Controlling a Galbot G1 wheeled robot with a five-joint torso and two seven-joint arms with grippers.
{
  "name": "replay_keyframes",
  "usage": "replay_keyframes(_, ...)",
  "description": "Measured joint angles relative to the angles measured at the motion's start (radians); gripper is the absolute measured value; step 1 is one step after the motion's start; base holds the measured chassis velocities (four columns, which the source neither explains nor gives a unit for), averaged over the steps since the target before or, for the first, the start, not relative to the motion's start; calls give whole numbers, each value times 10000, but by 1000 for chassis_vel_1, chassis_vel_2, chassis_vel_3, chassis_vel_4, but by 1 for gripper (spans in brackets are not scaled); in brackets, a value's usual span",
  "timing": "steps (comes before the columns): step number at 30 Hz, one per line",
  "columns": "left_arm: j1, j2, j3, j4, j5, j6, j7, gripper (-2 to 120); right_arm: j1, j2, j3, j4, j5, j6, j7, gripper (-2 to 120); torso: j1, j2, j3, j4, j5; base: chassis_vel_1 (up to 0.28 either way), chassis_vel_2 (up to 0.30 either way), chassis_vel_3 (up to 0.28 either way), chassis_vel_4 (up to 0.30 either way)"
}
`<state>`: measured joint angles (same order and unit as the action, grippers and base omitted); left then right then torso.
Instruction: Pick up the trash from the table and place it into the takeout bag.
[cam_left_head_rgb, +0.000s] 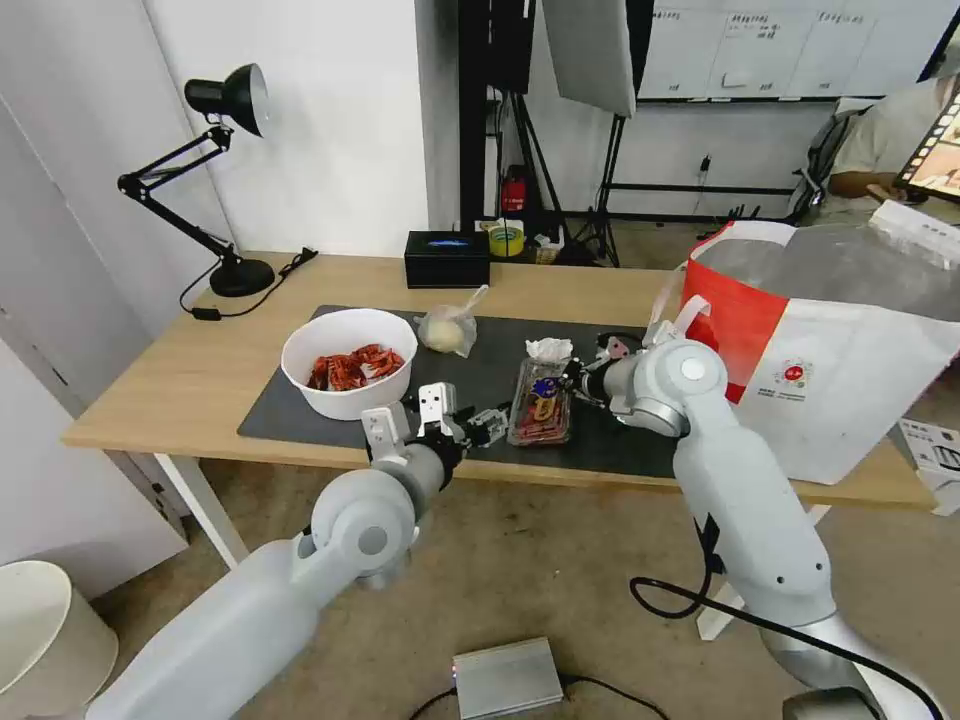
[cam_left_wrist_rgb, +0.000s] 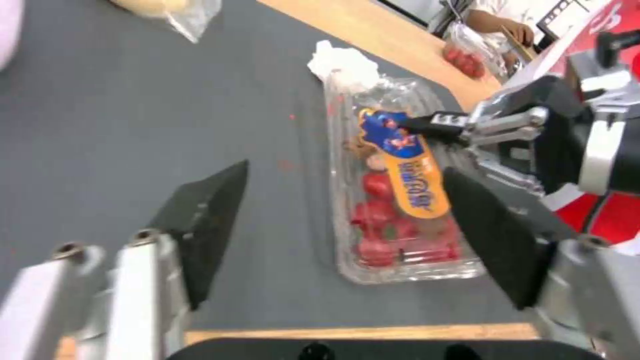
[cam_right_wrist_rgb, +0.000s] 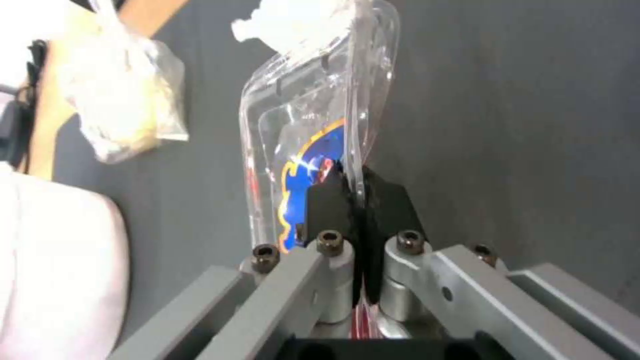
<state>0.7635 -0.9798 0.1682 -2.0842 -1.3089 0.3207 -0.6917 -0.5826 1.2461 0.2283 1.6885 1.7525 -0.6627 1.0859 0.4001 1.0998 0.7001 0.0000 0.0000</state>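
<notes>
- While the right end effector (cam_left_head_rgb: 578, 383) reaches in from the right, the head view shows the clear hinged plastic box (cam_left_head_rgb: 541, 402) lying flat on the dark mat (cam_left_head_rgb: 480, 375) of the desk (cam_left_head_rgb: 200, 370), with the crumpled tissue (cam_left_head_rgb: 549, 349) at its far end, the white bowl of shells (cam_left_head_rgb: 348, 362) and the knotted clear bag (cam_left_head_rgb: 447, 328) further left, and the takeout bag (cam_left_head_rgb: 830, 340) standing open at the right. The left end effector (cam_left_head_rgb: 470, 418) hovers just beside the box's left side.
- From the left wrist view, the left end effector (cam_left_wrist_rgb: 347, 220) is spread wide, its dark pads either side of the box (cam_left_wrist_rgb: 393, 200) and touching nothing; the right end effector (cam_left_wrist_rgb: 427, 122) meets the box near its blue and orange label.
- At the right wrist view, the right end effector (cam_right_wrist_rgb: 357, 202) is clenched on the thin edge of the box's clear lid (cam_right_wrist_rgb: 313, 105).
- Judging by the thin, glossy plastic, the box looks light, flexible and slippery. A pinch on the lid rim alone may let the hinge swing open and spill the red bits, so a hold across both shells, or support from below, seems safer.
</notes>
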Motion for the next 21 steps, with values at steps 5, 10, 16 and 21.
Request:
replay_keyframes(5, 306, 213, -254, -195, 6, -1, 14, 99, 111, -139, 80, 221, 153, 64, 0, 0, 0, 1, -1, 0, 0, 0, 0, 0, 0)
replay_keyframes(10, 588, 259, -408, -312, 84, 0, 26, 100, 192, -254, 159, 401, 324, 127, 37, 0, 0, 1, -2, 0, 0, 0, 0, 0, 0)
replay_keyframes(16, 800, 328, -595, -440, 104, 0, 28, 100, 276, -378, 270, 668, 553, 180, 137, 0, -1, 1, -2, 0, 0, 0, 0, 0, 0)
replay_keyframes(21, 1083, 488, -853, -632, 107, 0, 32, 100, 432, -621, 445, 1131, 937, 289, 322, 0, 0, 1, -2, 0, 0, 0, 0, 0, 0)
